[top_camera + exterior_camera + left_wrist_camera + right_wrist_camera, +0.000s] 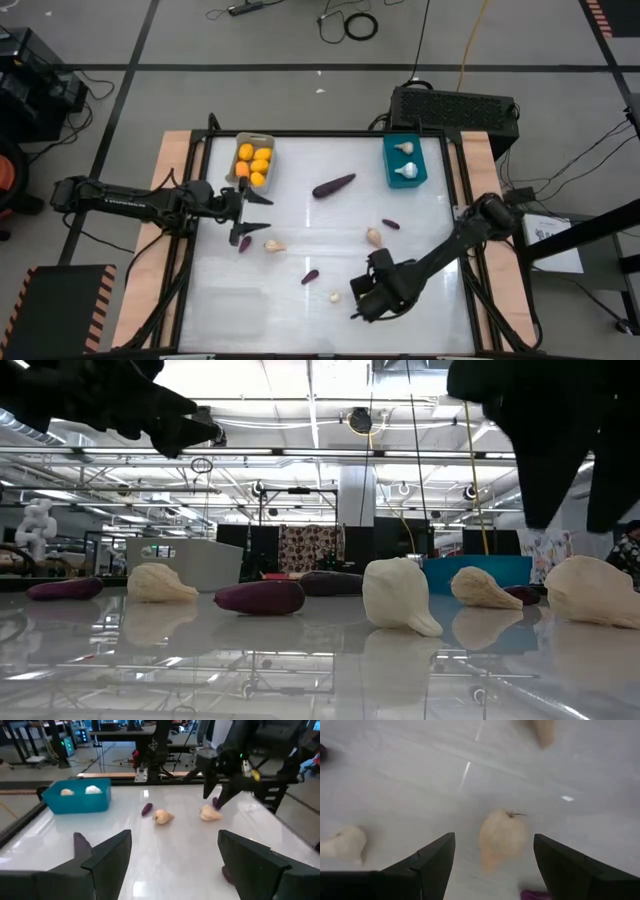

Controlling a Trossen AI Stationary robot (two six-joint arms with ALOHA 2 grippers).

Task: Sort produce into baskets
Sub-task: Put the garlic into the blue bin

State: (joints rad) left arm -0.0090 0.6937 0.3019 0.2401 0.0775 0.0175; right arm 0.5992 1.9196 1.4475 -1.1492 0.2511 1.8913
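Note:
Loose produce lies on the white table: a large purple eggplant [333, 186], small eggplants [310, 277] [391, 224] [245, 243], and garlic bulbs [374, 237] [273, 245]. My right gripper [362, 305] hangs open above another garlic bulb [502, 837], its fingers pointing down on either side of the bulb and clear of it. A pale basket [237, 172] at the far left holds several orange fruits. The teal basket [388, 165] at the far right holds two garlic bulbs. My left gripper [175, 860] waits open beside the pale basket, holding nothing.
A black box [455, 105] stands beyond the table's far right corner. A black frame [200, 150] borders the table's edges. Open white surface lies in the near left part of the table [240, 310].

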